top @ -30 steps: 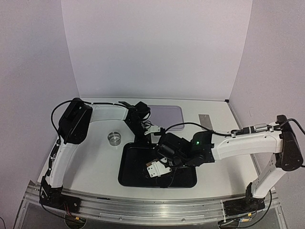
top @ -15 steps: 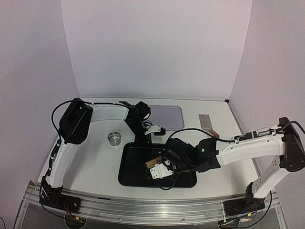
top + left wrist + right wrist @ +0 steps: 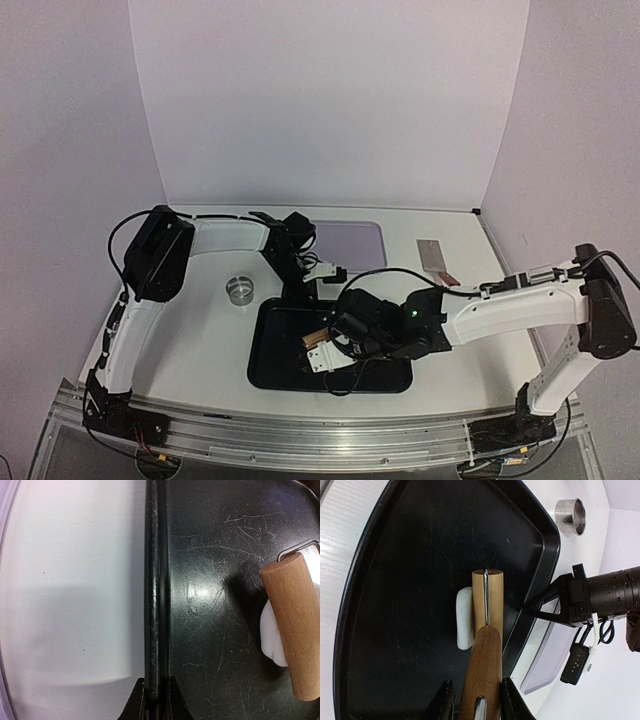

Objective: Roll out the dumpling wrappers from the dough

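**Task item.** A small lump of white dough point(image 3: 463, 617) lies on the floor of the black tray point(image 3: 262, 362), about mid-tray. It is a thick, rounded slab. One side sits under the barrel of a wooden rolling pin point(image 3: 487, 597) and the rest shows beside it. The barrel rests on the dough.

**Right end effector.** The right end effector point(image 3: 479, 696) is clenched on the rolling pin's wooden handle point(image 3: 482, 665), one finger on each side. A thin metal yoke joins handle to barrel. The dough lies just ahead of the fingertips, at the barrel end of the tool, and is not touched by the fingers. From overhead the right wrist hangs over the middle of the tray and hides most of the dough.

**Left end effector.** The left end effector point(image 3: 156, 700) is clamped on the tray's far rim, one finger inside the wall and one outside. It stands apart from the dough, with scratched bare tray floor between them.

**Surroundings.** The tray sits on the white tabletop point(image 3: 190, 340) near the arm bases. A small metal ring cutter point(image 3: 240, 289) stands upright on the tabletop, left of the tray's far corner and clear of it. A pale lavender mat point(image 3: 352, 243) lies behind the tray. A flat metal scraper point(image 3: 434, 256) with a dark handle lies well to the right.
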Available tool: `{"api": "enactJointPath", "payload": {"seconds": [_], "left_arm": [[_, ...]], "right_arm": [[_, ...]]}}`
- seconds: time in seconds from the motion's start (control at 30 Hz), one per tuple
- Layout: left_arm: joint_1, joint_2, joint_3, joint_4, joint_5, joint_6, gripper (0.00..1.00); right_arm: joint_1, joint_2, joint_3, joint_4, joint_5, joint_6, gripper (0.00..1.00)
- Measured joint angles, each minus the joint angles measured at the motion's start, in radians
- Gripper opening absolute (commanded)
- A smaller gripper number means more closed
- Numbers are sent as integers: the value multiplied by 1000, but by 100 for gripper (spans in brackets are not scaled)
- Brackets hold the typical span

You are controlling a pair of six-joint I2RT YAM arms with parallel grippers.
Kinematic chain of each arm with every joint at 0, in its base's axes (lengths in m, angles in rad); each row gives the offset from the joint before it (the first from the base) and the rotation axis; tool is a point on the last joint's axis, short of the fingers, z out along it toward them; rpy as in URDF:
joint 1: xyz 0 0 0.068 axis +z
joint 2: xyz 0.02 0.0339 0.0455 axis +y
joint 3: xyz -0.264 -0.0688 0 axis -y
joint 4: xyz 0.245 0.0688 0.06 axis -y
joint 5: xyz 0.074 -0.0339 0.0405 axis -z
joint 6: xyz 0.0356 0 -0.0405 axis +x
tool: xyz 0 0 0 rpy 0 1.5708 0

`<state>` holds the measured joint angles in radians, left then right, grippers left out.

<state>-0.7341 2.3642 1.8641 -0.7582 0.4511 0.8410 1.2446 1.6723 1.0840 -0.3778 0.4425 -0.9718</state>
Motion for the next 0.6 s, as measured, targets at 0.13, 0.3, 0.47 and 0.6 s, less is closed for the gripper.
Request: {"api": "enactJointPath", "payload": {"seconds": [0.13, 0.3, 0.47, 0.6], "left_arm": [[0, 0, 0, 0, 0, 0, 0], [0, 0, 0, 0, 0, 0, 0], [0, 0, 0, 0, 0, 0, 0], [0, 0, 0, 0, 0, -1, 0]], "right_arm": [[8, -15, -15, 2, 1, 17, 0], [43, -79, -65, -27, 0, 71, 0], [42, -53, -33, -55, 10, 85, 0], [5, 20, 41, -53, 10, 61, 0]]}}
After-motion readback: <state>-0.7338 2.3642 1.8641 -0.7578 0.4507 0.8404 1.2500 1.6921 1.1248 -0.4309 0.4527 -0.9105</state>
